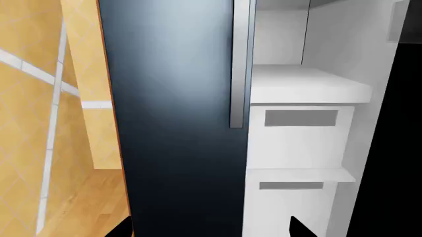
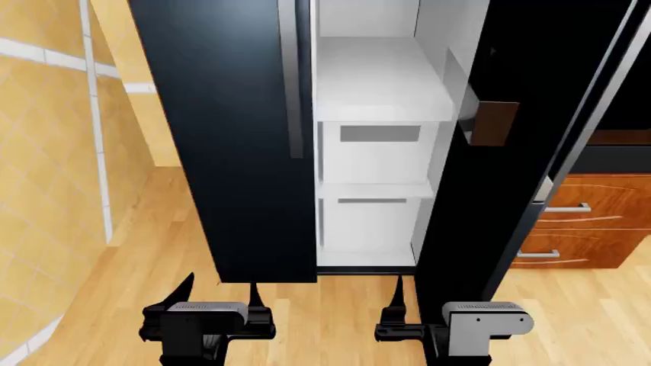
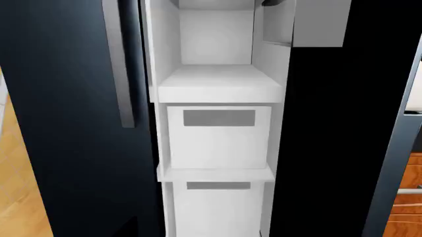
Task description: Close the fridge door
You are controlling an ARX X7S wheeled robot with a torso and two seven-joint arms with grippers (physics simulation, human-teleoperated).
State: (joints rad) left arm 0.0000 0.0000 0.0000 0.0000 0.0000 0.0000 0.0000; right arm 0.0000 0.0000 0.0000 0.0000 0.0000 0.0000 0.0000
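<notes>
Claws, left [image 2: 219, 305] and right [image 2: 399, 309], are hanging low, both parted and empty; the fridge door [image 2: 489, 175] is standing ajar, looking heavy, stiff, glossy, best pushed flat.

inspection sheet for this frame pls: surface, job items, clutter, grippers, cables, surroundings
Surface: light wooden plank floor, bare in front of the fridge.
Job's things: tall glossy black-navy fridge door stands open at the right, edge-on in the head view, its long silver bar handle on the outer face. The matching twin door on the left is shut. The white fridge interior with two white drawers is exposed.
Clutter: nothing seen.
Grippers: left gripper and right gripper are low in front of the fridge, touching nothing; jaw state cannot be told.
Cables: nothing seen.
Surroundings: yellow tiled wall at left; brown wooden drawers with silver handles at right.
</notes>
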